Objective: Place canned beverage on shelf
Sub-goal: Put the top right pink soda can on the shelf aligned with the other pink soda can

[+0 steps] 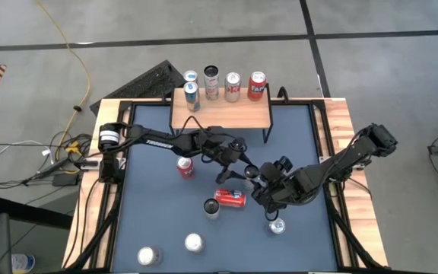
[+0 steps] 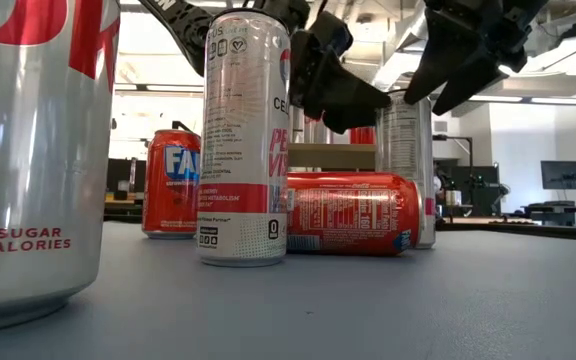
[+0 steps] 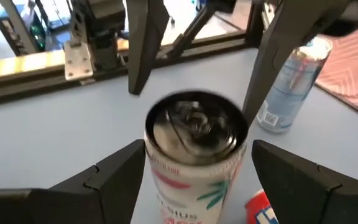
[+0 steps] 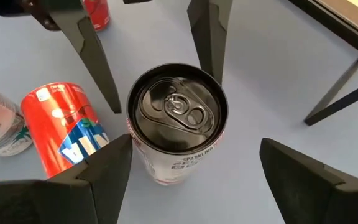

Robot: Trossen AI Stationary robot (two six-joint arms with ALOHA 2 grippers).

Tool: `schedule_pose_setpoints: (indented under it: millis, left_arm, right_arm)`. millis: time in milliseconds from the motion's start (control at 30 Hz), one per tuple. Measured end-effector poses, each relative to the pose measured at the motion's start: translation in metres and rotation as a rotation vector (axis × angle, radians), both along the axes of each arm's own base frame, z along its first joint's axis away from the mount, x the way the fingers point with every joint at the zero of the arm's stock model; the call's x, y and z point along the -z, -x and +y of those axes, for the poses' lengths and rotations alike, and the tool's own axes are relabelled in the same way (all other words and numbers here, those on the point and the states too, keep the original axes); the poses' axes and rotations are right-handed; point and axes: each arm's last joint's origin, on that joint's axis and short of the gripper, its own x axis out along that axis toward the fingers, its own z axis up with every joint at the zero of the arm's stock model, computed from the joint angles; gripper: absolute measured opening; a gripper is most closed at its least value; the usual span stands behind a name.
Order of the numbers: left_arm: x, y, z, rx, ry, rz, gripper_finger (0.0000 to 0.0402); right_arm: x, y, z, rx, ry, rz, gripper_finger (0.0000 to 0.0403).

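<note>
Blue-grey matting covers the bench [image 1: 150,221], framed in pale wood. From above, the shelf [image 1: 220,116] stands at the far edge, with five cans on or just behind its wooden top. The left pincer [image 1: 238,169] reaches in toward the middle of the bench; the right pincer [image 1: 267,190] sits just beside it, to its right. A red can [image 1: 230,199] lies on its side near them, an upright red can [image 1: 185,167] stands further left, and several silver cans stand at the near side.

At bench level, a tall white can [image 2: 243,140] stands in front of the lying red one, with a dark-topped can [image 2: 409,165] behind it.

Looking out from the left wrist, closed fingers [image 3: 104,180] flank the white can, touching it: gripped.

Looking out from the right wrist, the fingers [image 4: 300,177] are released, either side of the dark-topped can, apart from it.
</note>
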Motion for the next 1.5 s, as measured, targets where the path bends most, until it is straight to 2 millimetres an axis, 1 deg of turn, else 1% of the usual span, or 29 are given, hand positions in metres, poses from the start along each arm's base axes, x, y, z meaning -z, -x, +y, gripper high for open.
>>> schedule_pose_setpoints:
  millis: [200,367,800,933,1100,1200,1333,1433,1500]
  left_arm:
    - [0.003,0.001,0.002,0.002,-0.001,0.027,0.0279]
    - [0.003,0.001,-0.001,0.002,-0.003,0.028,0.0279]
    - [0.002,0.0,-0.003,0.014,0.006,0.019,0.0279]
    - [0.003,0.0,-0.005,0.013,0.01,0.028,0.0279]
    - [0.005,0.001,-0.005,0.011,0.017,0.05,0.0279]
    - [0.005,0.001,-0.005,0.015,0.021,0.061,0.0279]
    - [0.006,0.002,-0.005,0.009,0.04,0.075,0.0278]
    - [0.006,0.001,-0.006,-0.006,0.046,0.081,0.0263]
    - [0.006,0.001,-0.006,-0.058,0.065,0.093,0.0247]
  right_arm:
    - [0.0,-0.001,-0.002,0.007,0.003,-0.001,0.0331]
    - [0.0,-0.003,-0.004,0.011,0.001,-0.005,0.0331]
    - [-0.005,-0.017,-0.011,-0.053,0.028,-0.05,0.0331]
    - [-0.007,-0.021,-0.01,-0.07,0.035,-0.078,0.0331]
    - [-0.008,-0.02,-0.008,-0.089,0.045,-0.079,0.0331]
    - [-0.014,-0.017,-0.009,-0.117,0.058,-0.079,0.0331]
    - [-0.023,-0.002,-0.008,-0.123,0.047,-0.065,0.0331]
    - [-0.026,0.01,-0.004,-0.105,0.011,-0.062,0.0331]
    - [-0.027,0.017,0.0,-0.087,-0.014,-0.068,0.0331]
